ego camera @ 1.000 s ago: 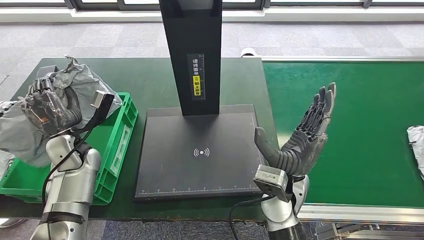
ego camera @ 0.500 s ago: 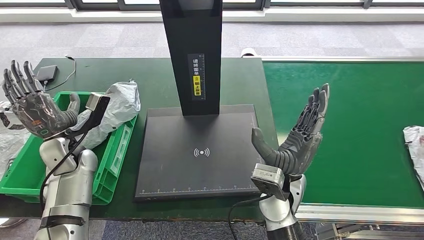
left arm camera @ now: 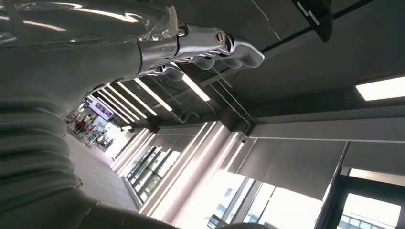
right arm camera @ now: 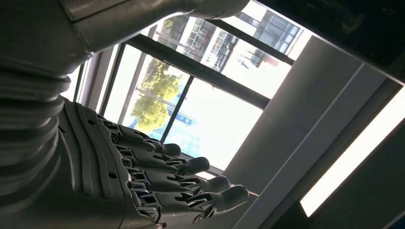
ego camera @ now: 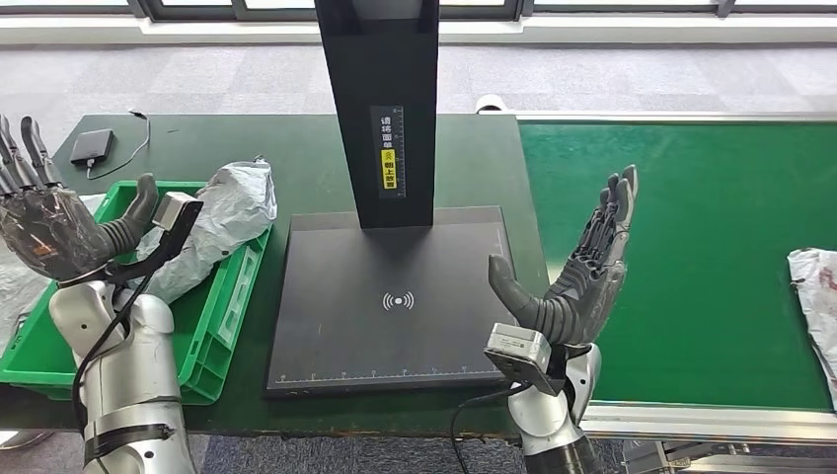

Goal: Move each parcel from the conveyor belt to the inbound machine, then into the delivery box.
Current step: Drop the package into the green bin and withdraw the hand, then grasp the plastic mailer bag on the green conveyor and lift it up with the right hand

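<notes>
A crumpled grey parcel (ego camera: 215, 219) lies across the right rim of the green delivery box (ego camera: 229, 306) at the table's left. My left hand (ego camera: 51, 227) is raised over the box, left of the parcel, fingers spread and holding nothing. The black inbound machine's plate (ego camera: 395, 296) lies bare in the middle, under its dark post (ego camera: 380, 109). My right hand (ego camera: 577, 281) stands upright with its palm open between the plate and the green conveyor belt (ego camera: 691, 247). Another white-grey parcel (ego camera: 815, 291) lies on the belt at the far right edge. The right wrist view shows straight fingers (right arm camera: 191, 183), nothing held.
A small black device with a cable (ego camera: 91, 146) lies on the dark green table behind the box. More grey wrapping (ego camera: 15, 286) shows at the far left edge. The belt's metal rail (ego camera: 711, 420) runs along the front right.
My left hand let go of the grey parcel, which dropped onto the box's right rim; the hand opened and drew left. The right hand shifted slightly left. The belt parcel moved further into view.
</notes>
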You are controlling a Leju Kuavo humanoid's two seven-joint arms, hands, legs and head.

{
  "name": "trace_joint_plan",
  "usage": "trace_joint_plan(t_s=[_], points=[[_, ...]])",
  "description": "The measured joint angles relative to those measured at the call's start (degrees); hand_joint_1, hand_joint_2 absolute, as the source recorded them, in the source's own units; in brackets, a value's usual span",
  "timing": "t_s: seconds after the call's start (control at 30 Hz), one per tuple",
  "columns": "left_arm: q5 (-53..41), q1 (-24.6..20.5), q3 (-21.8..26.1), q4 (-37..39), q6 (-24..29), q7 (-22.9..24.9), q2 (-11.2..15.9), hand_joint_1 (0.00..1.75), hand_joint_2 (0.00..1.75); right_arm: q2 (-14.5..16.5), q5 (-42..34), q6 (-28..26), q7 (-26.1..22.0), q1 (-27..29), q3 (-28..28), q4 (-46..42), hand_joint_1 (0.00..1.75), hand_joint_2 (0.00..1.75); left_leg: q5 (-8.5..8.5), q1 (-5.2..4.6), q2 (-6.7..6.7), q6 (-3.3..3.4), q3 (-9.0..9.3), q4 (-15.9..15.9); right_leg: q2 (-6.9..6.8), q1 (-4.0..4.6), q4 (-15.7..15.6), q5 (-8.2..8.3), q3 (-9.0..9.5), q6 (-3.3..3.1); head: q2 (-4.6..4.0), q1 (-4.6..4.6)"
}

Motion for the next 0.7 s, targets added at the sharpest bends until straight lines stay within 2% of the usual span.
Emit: trace_joint_plan(t_s=[0.03, 0.1, 0.13, 0.17, 0.2, 0.27, 0.3, 0.37, 0.43, 0.5, 0.57, 0.7], points=[[1.04, -0.41, 1.23, -0.07, 0.0, -2.36, -0.59, 0.0, 1.75, 0.0, 0.2, -0.01, 0.0, 0.0, -0.01, 0.07, 0.0, 1.75, 0.0, 0.0, 0.0, 0.0, 0.0, 0.0, 0.0, 0.0, 0.0, 0.0, 0.0, 0.0, 0.0, -0.01], [7.82, -2.02, 4.88, 1.17, -0.01, -11.88, -2.16, 0.0, 1.75, 0.01, 1.14, -0.01, 0.0, -0.01, -0.04, 0.25, 0.0, 1.75, 0.0, -0.01, -0.08, 0.0, 0.01, 0.0, -0.1, -0.01, 0.0, 0.0, 0.02, 0.0, 0.0, 0.01], [14.39, -2.73, 6.76, 2.6, -0.29, -17.82, -2.9, 0.0, 1.75, 0.01, 1.88, -0.01, 0.0, -0.02, -0.09, 0.37, 0.0, 1.75, 0.0, -0.02, -0.11, 0.0, 0.03, 0.0, -0.14, -0.01, 0.0, 0.0, 0.04, 0.0, 0.0, 0.01], [23.84, -2.92, 7.89, 4.12, -1.47, -22.68, -3.4, 0.0, 1.75, 0.01, 2.97, -0.01, 0.0, -0.02, -0.27, 0.55, 0.0, 1.75, -0.01, -0.02, -0.09, -0.01, 0.06, 0.0, -0.14, -0.02, 0.0, 0.0, 0.05, 0.0, 0.0, 0.01], [34.98, -2.34, 7.73, 5.23, -3.64, -25.48, -3.66, 0.0, 1.75, 0.02, 4.41, -0.01, 0.0, 0.0, -0.67, 0.81, 0.0, 1.75, -0.02, -0.03, -0.01, -0.02, 0.1, 0.0, -0.07, -0.02, 0.0, 0.0, 0.05, 0.0, 0.0, 0.01], [60.46, 0.69, 3.62, 5.61, -11.08, -27.01, -3.84, 0.0, 1.75, 0.05, 8.54, -0.01, 0.06, 0.1, -2.35, 1.7, 0.0, 1.75, -0.06, -0.02, 0.09, -0.04, 0.12, 0.01, 0.08, -0.01, -0.01, -0.01, 0.04, 0.0, 0.0, -0.02], [71.39, 2.6, 0.39, 5.03, -16.42, -26.98, -3.94, 0.0, 1.75, 0.08, 11.62, -0.01, 0.34, 0.18, -3.73, 2.32, 0.0, 1.75, -0.07, -0.02, 0.01, -0.03, 0.09, 0.02, 0.01, -0.02, -0.02, -0.03, 0.07, 0.01, 0.01, -0.01], [85.27, 6.72, -5.94, 3.12, -29.28, -26.98, -4.6, 0.0, 1.75, 0.18, 20.36, -0.01, 1.79, 0.06, -7.6, 3.89, 0.0, 1.75, -0.08, -0.03, -0.29, 0.0, 0.03, 0.04, -0.27, -0.03, -0.05, -0.11, 0.16, 0.05, 0.0, 0.0], [88.94, 11.14, -10.71, 0.62, -41.77, -26.98, -6.25, 0.0, 1.75, 0.38, 30.67, -0.01, 4.2, -0.55, -12.83, 5.59, 0.0, 1.75, -0.12, -0.07, -0.42, 0.07, 0.0, 0.05, -0.42, -0.07, -0.07, -0.16, 0.24, 0.08, 0.0, 0.01], [89.23, 14.89, -14.4, -2.04, -49.89, -26.96, -7.54, 0.0, 1.75, 0.58, 36.84, -0.01, 5.72, -1.52, -18.42, 7.4, 0.0, 1.75, -0.17, -0.1, -0.39, 0.15, -0.06, 0.1, -0.4, -0.11, -0.09, -0.15, 0.21, 0.13, 0.01, 0.01], [90.72, 16.85, -17.25, -4.55, -53.84, -26.92, -7.77, 0.0, 1.75, 0.79, 38.32, -0.01, 5.94, -2.39, -23.36, 9.42, 0.0, 1.75, -0.21, -0.13, -0.37, 0.21, -0.1, 0.13, -0.4, -0.12, -0.1, -0.14, 0.19, 0.17, 0.01, -0.01], [91.78, 18.43, -20.1, -7.57, -55.36, -26.89, -7.71, 0.0, 1.75, 1.06, 38.69, -0.01, 5.8, -3.21, -28.54, 11.92, 0.0, 1.75, -0.21, -0.14, -0.39, 0.22, -0.09, 0.13, -0.41, -0.13, -0.11, -0.14, 0.19, 0.19, 0.02, -0.01]])
